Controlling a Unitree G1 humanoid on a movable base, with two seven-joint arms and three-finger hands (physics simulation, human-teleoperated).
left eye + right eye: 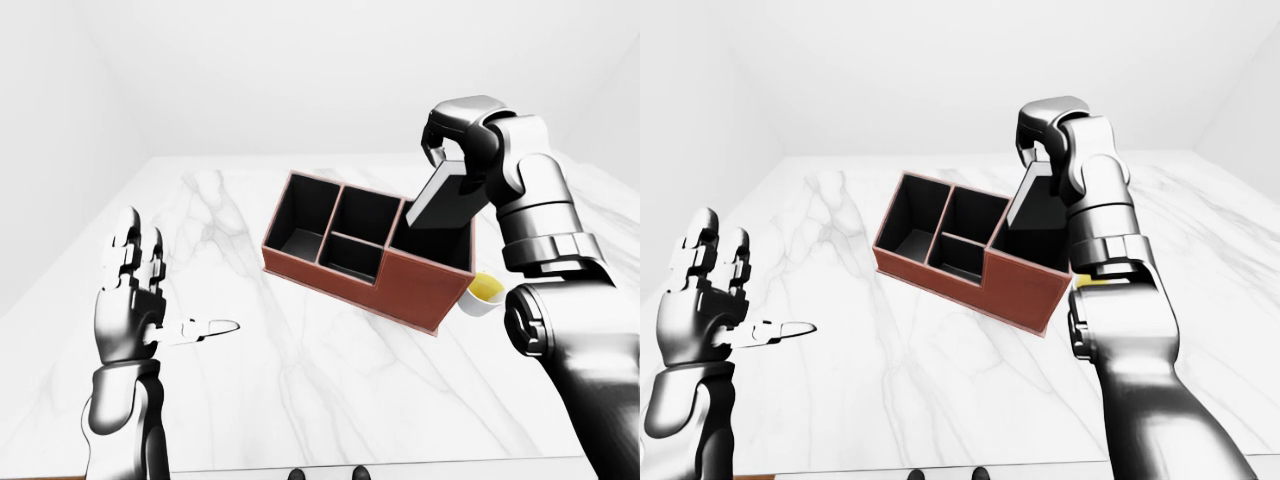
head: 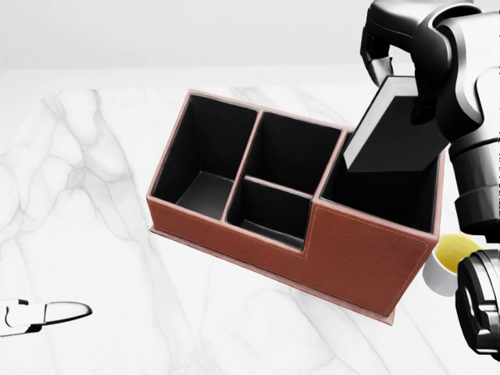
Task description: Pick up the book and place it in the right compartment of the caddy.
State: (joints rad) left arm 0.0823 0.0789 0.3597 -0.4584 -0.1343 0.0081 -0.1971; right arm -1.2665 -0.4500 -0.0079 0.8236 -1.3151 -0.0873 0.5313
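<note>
The brown caddy (image 2: 355, 254) with black insides stands slantwise on the marble table (image 2: 94, 195). My right hand (image 2: 384, 66) is shut on the top of the dark book (image 2: 394, 133). The book hangs steeply tilted, white page edge to the left. Its lower edge is at the mouth of the right compartment (image 2: 383, 199); whether it is below the rim I cannot tell. My left hand (image 1: 165, 290) is open, held up far to the left of the caddy, with nothing in it.
A white cup of yellow liquid (image 2: 447, 264) stands on the table right beside the caddy's right end, partly behind my right forearm (image 1: 545, 235). The caddy's left (image 2: 205, 160) and two middle compartments hold nothing.
</note>
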